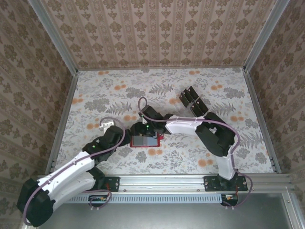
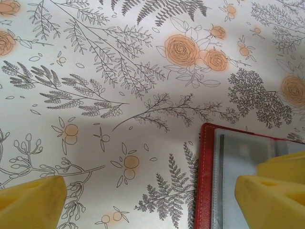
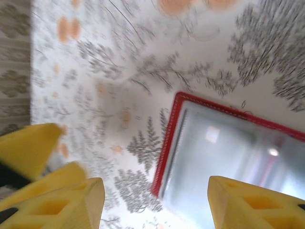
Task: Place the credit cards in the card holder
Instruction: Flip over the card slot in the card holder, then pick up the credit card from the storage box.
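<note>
In the top view, both your arms reach in to the middle of the flowered bench (image 1: pixel 95 95). The card holder (image 1: pixel 147 142) lies open there, a red rim around a pale clear sleeve. The two hands meet over it: the left hand (image 1: pixel 127 138) at its left edge, the right hand (image 1: pixel 144 132) over its far edge. The credit cards (image 1: pixel 192 101) — a small cluster of black rectangles — sit well apart from the holder, farther back and to the right.

In your left wrist view, the left hand (image 2: pixel 152 205) is spread wide with nothing between its yellow fingers (image 2: pixel 31 200). One finger hangs over bare bench and the other over the clear sleeve of the card holder (image 2: pixel 205 191), whose red stitched edge runs between them. That finger does not touch the sleeve.

Your right wrist view is blurred. The right hand (image 3: pixel 157 205) has its fingers (image 3: pixel 257 202) apart and nothing gripped. A corner of the card holder (image 3: pixel 224 143) lies under the gap, open side up, its sleeve catching glare — one finger is over the sleeve, the other over the bench beside the red rim.
</note>
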You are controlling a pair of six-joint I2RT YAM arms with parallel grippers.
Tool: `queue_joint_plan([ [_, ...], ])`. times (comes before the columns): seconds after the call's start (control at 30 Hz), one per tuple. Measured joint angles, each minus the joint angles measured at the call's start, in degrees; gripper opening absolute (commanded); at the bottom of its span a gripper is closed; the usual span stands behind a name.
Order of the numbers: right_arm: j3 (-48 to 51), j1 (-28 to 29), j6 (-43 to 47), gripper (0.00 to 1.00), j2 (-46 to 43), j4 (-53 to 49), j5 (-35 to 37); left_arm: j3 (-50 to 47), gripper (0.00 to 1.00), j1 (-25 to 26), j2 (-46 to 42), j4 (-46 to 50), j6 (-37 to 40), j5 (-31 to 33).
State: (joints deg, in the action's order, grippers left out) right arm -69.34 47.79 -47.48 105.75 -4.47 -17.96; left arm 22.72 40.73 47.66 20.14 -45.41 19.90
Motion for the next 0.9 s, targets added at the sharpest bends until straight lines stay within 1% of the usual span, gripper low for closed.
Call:
queue_joint_plan([
  [0.1, 0.98, -2.62, 2.23, 0.61, -8.24, -2.6, 1.16, 0.0, 1.0, -0.02, 3.02, -1.22, 1.11, -1.66],
  [0.23, 2.29, -8.15, 6.56, 0.6, -17.73, -9.05, 5.97, 0.66, 1.0, -0.02, 8.63, -3.28, 2.71, -3.85],
  [0.33, 3.19, -12.63, 10.47, 0.59, -21.4, -15.63, 11.65, 2.12, 1.0, -0.02, 12.59, -4.42, 3.65, -4.87],
  [0.4, 3.45, -15.21, 13.22, 0.57, -22.05, -19.8, 15.58, 3.19, 1.0, -0.02, 14.45, -4.92, 4.17, -5.31],
  [0.53, 3.5, -19.3, 18.71, 0.51, -22.01, -26.93, 22.71, 5.84, 1.0, -0.02, 17.27, -5.4, 5.22, -5.64],
  [0.6, 2.36, -20.52, 21.16, 0.46, -20.9, -29.68, 25.57, 6.91, 1.0, -0.04, 18.03, -5.42, 5.64, -5.62],
  [0.73, -3.39, -21.57, 26.16, 0.38, -14.43, -32.59, 30.25, 8.66, 1.0, -0.57, 19.34, -5.33, 6.4, -5.6],
  [0.9, -10.6, -21.9, 30.64, 0.33, -5.66, -33.9, 34.77, 9.25, 1.0, -0.76, 19.5, -5.14, 6.49, -5.6],
])
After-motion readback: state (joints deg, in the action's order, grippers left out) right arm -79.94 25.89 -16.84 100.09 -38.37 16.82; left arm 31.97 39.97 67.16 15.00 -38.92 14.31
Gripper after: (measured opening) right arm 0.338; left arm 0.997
